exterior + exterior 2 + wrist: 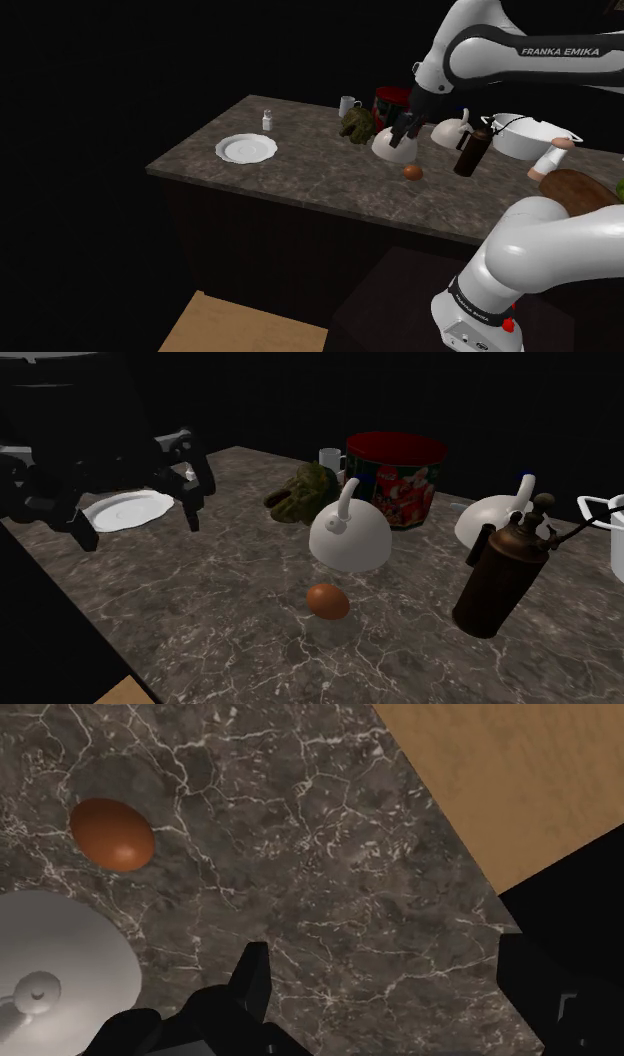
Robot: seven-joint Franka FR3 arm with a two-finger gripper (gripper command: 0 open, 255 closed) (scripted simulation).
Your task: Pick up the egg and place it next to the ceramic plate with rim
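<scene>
The egg (112,834) lies on the table (300,180) toward the edge nearest the stand, just beside the white kettle (350,537). My fingers (252,979) stand apart and empty. I'd centre them over the egg, clear of the kettle, then descend.

White arm (545,240), dark joints, FRANKA EMIKA lettering, black pincer (404,132), perhaps a red base button (510,325).

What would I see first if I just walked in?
A brown egg lies alone on the dark veined counter, beside a white kettle. A bright red tin stands past them, and the black tool hangs open above the counter near the kettle.
</scene>
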